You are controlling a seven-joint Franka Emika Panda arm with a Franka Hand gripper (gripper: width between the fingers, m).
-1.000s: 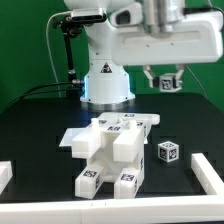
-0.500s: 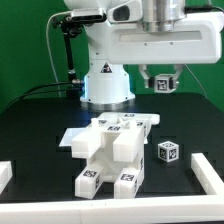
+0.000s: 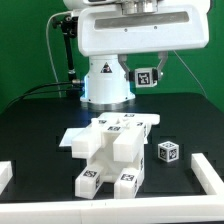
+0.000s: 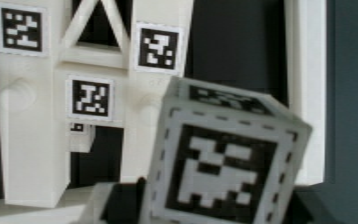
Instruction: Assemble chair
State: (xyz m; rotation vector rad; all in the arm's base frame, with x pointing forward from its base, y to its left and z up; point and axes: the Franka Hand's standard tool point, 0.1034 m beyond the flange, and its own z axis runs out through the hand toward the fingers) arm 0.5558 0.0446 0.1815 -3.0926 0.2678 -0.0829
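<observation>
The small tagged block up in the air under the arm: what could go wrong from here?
1. The gripper holds the small block high above the table; if it slips, it could drop onto the half-built chair.
2. In the wrist view that block hides a small part of the chair, so lining up may go wrong.
3. A loose block sits beside the chair on the exterior view's right; the arm might knock it.

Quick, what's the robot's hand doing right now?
Gripper: jaws closed on a small white tagged block.
</observation>
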